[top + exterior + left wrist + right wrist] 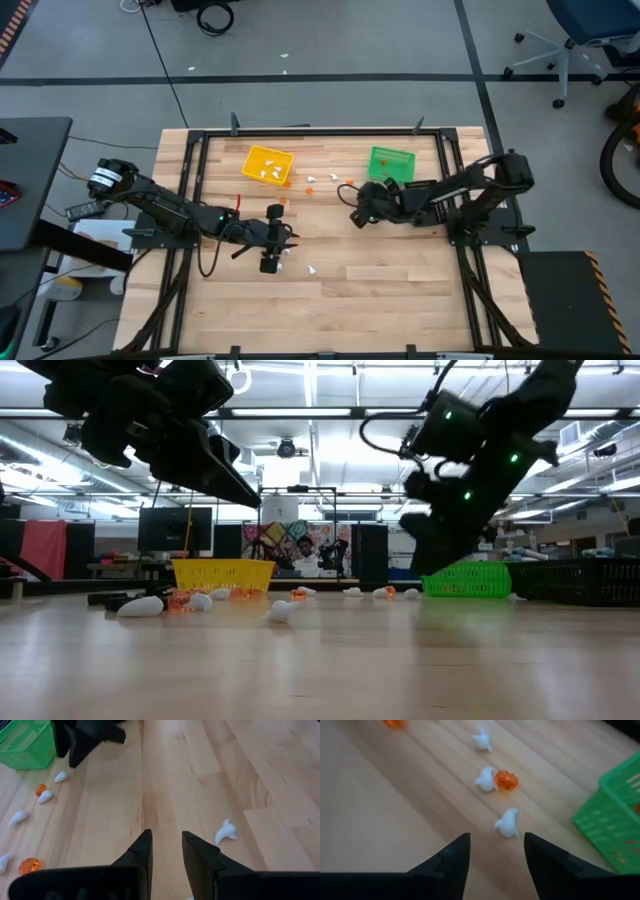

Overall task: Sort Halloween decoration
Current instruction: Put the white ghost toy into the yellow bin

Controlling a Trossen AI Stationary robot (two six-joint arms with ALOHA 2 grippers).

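Right gripper (494, 851) fingers (451, 857) parted, nothing between. White trinket (508, 823) just ahead on bench (380, 810). Farther: white piece touching orange piece (505, 780). Green bin (615, 820) at side.

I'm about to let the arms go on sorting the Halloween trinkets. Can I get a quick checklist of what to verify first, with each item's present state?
1. Right pincer open and empty: ok.
2. White ghost trinket just ahead of it, free on the wood: ok.
3. Orange pumpkin trinket touching another white ghost: not ok for a clean single pick.
4. Left pincer open, holding nothing: ok.
5. Green bin and yellow bin upright on the table: ok.
6. Bin contents properly sorted: cannot tell.
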